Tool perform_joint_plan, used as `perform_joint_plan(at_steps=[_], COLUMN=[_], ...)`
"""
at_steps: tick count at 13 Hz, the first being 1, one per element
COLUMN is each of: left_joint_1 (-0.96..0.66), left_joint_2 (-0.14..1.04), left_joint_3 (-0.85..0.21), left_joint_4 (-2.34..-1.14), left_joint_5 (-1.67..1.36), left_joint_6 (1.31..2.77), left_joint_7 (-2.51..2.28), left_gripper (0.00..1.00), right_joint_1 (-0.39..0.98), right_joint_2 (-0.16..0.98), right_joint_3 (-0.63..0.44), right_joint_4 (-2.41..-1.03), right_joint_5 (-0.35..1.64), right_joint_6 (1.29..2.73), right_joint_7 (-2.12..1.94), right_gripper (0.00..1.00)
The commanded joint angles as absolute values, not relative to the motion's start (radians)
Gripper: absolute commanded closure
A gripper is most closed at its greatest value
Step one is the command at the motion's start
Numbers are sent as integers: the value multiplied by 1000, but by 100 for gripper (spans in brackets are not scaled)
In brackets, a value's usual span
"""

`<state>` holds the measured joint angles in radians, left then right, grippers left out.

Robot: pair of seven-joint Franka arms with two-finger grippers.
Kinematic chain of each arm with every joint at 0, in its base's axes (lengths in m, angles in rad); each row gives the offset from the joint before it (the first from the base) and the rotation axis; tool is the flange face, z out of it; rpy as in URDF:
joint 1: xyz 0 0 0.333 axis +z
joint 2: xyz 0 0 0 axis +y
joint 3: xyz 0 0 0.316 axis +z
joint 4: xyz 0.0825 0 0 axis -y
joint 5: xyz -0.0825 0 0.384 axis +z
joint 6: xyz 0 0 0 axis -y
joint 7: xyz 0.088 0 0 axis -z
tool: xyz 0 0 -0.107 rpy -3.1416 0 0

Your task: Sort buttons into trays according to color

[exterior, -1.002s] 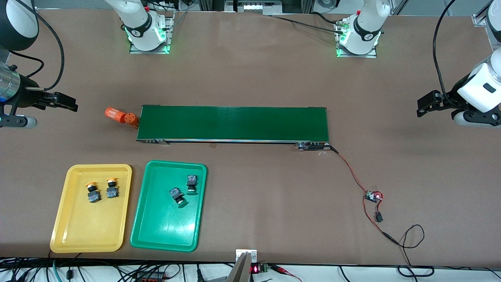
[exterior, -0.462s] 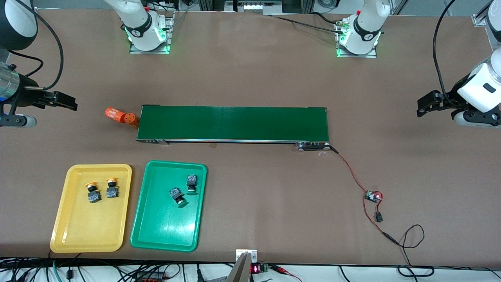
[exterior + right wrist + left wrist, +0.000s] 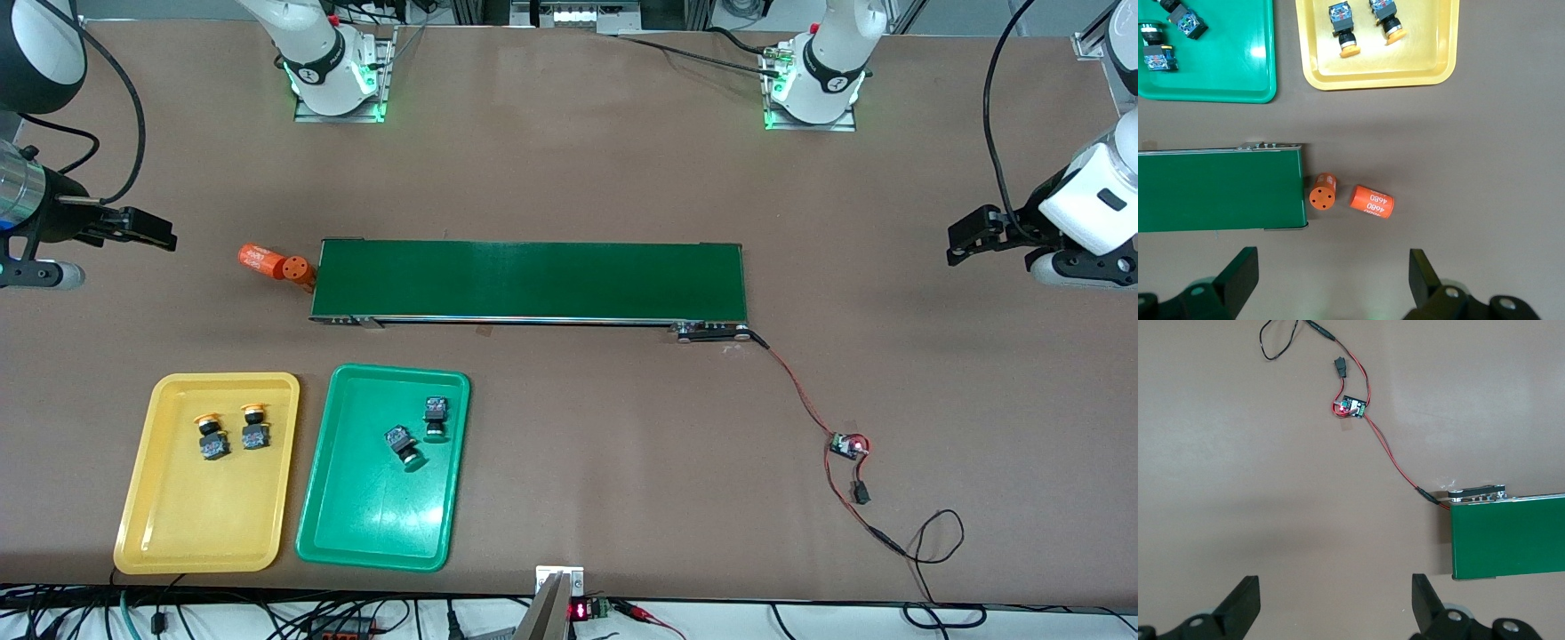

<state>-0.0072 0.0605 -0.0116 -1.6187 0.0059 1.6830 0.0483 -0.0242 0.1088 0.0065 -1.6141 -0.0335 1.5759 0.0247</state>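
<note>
Two yellow-capped buttons (image 3: 212, 436) (image 3: 254, 428) lie in the yellow tray (image 3: 178, 524), also in the right wrist view as buttons (image 3: 1341, 24) in the yellow tray (image 3: 1378, 75). Two green-capped buttons (image 3: 402, 443) (image 3: 435, 415) lie in the green tray (image 3: 373, 524), beside the yellow one. My right gripper (image 3: 142, 229) hangs open and empty over the table at the right arm's end; its gripper (image 3: 1331, 280) holds nothing. My left gripper (image 3: 973, 233) hangs open and empty over bare table at the left arm's end, seen as gripper (image 3: 1336, 603).
A long dark-green conveyor belt (image 3: 530, 279) lies across the table's middle. Two orange cylinders (image 3: 276, 263) printed "4680" lie at its end toward the right arm. A red-black wire with a small circuit board (image 3: 847, 445) runs from the belt's end toward the left arm.
</note>
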Motion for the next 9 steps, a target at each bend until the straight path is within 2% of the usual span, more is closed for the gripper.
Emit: perform_joint_plan(at_steps=[1,9], left_joint_1=[-6,-6], left_joint_2=[71,71], left_joint_3=[-9,-9], left_joint_4=[-1594,-1594], left_joint_5=[2,2], left_joint_6=[1671,1671], left_joint_7=[75,75], left_gripper=[0,0], right_joint_1=[-6,2], right_joint_2=[97,97], right_joint_3=[17,17], right_joint_4=[-1612,-1612], right_joint_5=[-14,-14], right_joint_6=[1560,1560], right_joint_7=[28,28], right_gripper=[0,0])
